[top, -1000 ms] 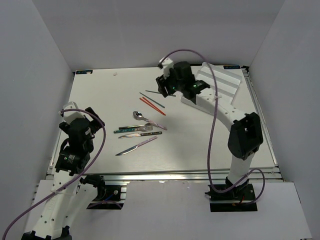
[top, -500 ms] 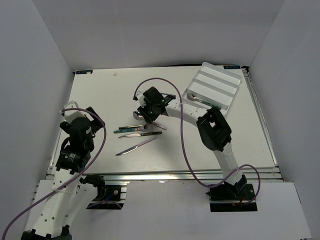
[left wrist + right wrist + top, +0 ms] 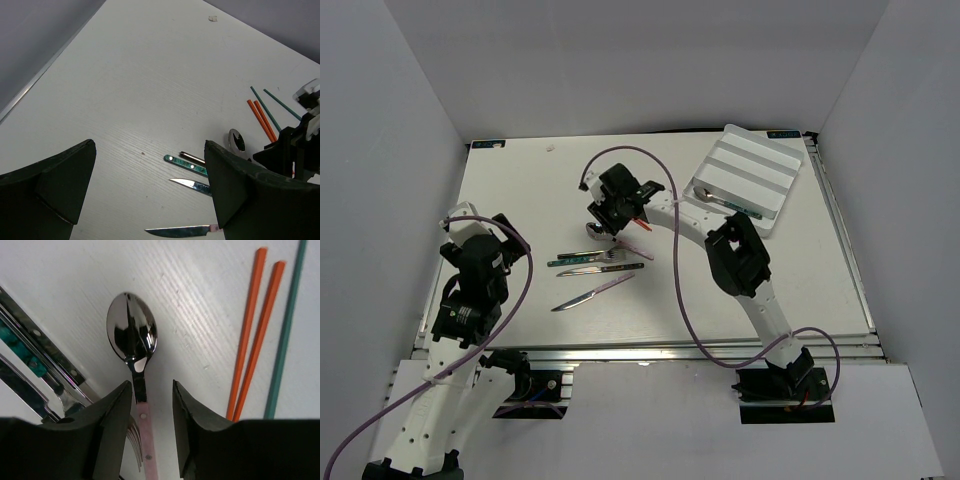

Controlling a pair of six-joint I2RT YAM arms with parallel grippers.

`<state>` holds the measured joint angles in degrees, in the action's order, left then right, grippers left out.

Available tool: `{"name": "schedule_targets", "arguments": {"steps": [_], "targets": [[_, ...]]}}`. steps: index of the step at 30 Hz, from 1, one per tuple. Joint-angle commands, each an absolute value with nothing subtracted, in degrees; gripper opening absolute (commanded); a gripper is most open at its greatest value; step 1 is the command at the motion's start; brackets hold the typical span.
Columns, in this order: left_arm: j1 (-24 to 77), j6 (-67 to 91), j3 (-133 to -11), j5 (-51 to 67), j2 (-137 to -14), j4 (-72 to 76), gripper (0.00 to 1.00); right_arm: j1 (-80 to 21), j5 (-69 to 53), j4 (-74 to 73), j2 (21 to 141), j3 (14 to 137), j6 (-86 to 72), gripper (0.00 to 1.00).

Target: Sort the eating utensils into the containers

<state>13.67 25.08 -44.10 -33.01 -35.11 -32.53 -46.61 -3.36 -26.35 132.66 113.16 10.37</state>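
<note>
My right gripper (image 3: 151, 390) is down over the spoon (image 3: 132, 332), open, with its jaws on either side of the pinkish handle (image 3: 144, 420) and a gap on the right side. In the top view this gripper (image 3: 611, 214) is just beside the spoon's bowl. Two red-orange chopsticks (image 3: 247, 340) and two green chopsticks (image 3: 286, 325) lie to its right. A fork (image 3: 610, 256), a black-handled knife (image 3: 605, 269) and a pink-handled knife (image 3: 592, 292) lie nearer the front. The white tray (image 3: 760, 160) sits at the back right. My left gripper (image 3: 149, 150) hangs open over bare table.
One utensil (image 3: 725, 203) lies in the tray's near slot. A green handle (image 3: 185, 163) and knife blades (image 3: 192, 185) lie just ahead of the left gripper. The right arm's purple cable (image 3: 675, 290) loops over the table's middle. Grey walls enclose the table.
My right arm swung from beside the tray down to the spoon, and its jaws narrowed around the handle. The left arm has not moved.
</note>
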Motion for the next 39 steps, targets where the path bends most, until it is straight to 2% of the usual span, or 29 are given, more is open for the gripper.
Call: {"name": "schedule_targets", "arguments": {"steps": [1,11,13,14,16,17,20,24,29,33,39], "targets": [[13.54,24.61,-44.12,-32.43,-35.07,-31.99,0.98,-46.84,-5.10,-31.46,135.00,114.79,13.09,0.44],[13.54,24.52,-44.12,-31.99,-35.24,-31.90,0.98,-47.11,-3.87,-36.38,139.04,114.61,18.01,0.44],[13.54,24.52,-44.12,-31.99,-35.24,-31.90,0.98,-47.02,-2.04,-37.09,140.09,114.79,19.07,0.35],[13.54,24.52,-44.12,-31.99,-35.33,-31.90,0.98,-47.02,-1.06,-37.09,140.53,114.70,19.33,0.25],[13.62,24.52,-44.21,-31.99,-35.33,-31.91,0.98,-46.93,0.95,-37.61,140.89,114.26,20.38,0.19],[13.54,24.52,-44.12,-32.08,-35.25,-31.99,0.98,-46.85,1.66,-37.62,140.63,113.82,20.65,0.11],[13.62,24.52,-44.12,-31.99,-35.24,-31.90,0.98,-45.71,2.81,-37.10,138.88,112.42,21.09,0.00],[13.54,24.52,-44.12,-31.99,-35.33,-31.99,0.98,-44.56,3.43,-33.42,133.70,109.08,22.93,0.00],[13.54,24.52,-44.12,-31.90,-35.33,-31.90,0.98,-44.21,4.57,-22.43,121.59,97.85,27.59,0.00],[13.62,24.52,-44.12,-31.99,-35.16,-31.99,0.98,-42.37,5.01,-20.74,115.85,94.67,30.75,0.00],[13.54,24.61,-44.21,-31.99,-34.72,-32.08,0.98,-33.41,7.64,-19.87,112.15,91.67,38.58,0.00]]}}
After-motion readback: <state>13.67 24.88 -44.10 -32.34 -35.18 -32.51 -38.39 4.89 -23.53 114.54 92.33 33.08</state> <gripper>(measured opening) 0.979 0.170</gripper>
